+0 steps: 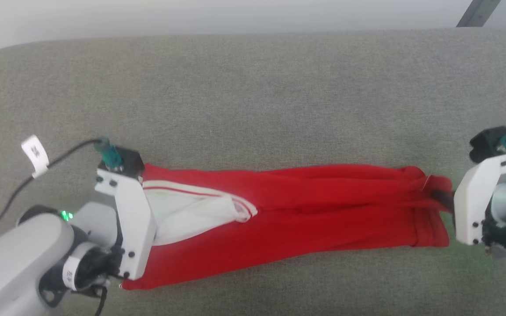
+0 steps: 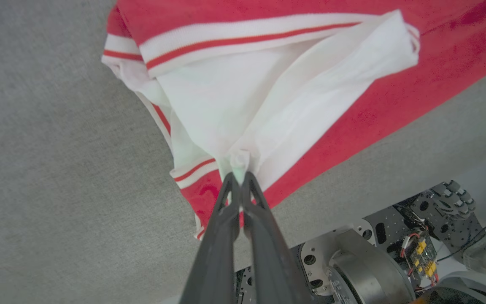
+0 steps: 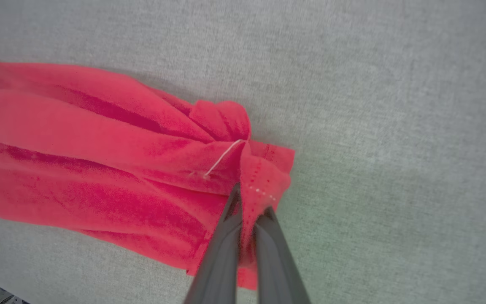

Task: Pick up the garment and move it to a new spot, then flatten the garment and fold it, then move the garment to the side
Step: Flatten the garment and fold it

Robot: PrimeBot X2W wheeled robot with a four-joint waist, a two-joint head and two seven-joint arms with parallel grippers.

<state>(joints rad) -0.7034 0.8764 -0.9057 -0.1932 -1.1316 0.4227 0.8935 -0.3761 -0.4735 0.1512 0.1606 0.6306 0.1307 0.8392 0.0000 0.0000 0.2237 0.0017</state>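
Observation:
The garment [image 1: 305,206] is a red shirt with white, red-striped sleeve trim, stretched out in a long band across the grey table between my two grippers. In the left wrist view my left gripper [image 2: 238,177] is shut on a pinch of the white sleeve cloth of the garment [image 2: 243,93]. The head view hides its fingers under the white wrist bracket at the garment's left end. My right gripper [image 3: 249,207] is shut on the bunched red hem of the garment [image 3: 99,169]. In the head view the right gripper [image 1: 444,199] meets the cloth at the garment's right end.
The grey fabric-covered table [image 1: 253,96] spreads wide behind the garment, with its rounded far-left corner and far edge in sight. A cable with a white tag [image 1: 35,156] trails off my left wrist. The robot's base [image 2: 352,266] shows below the table's near edge.

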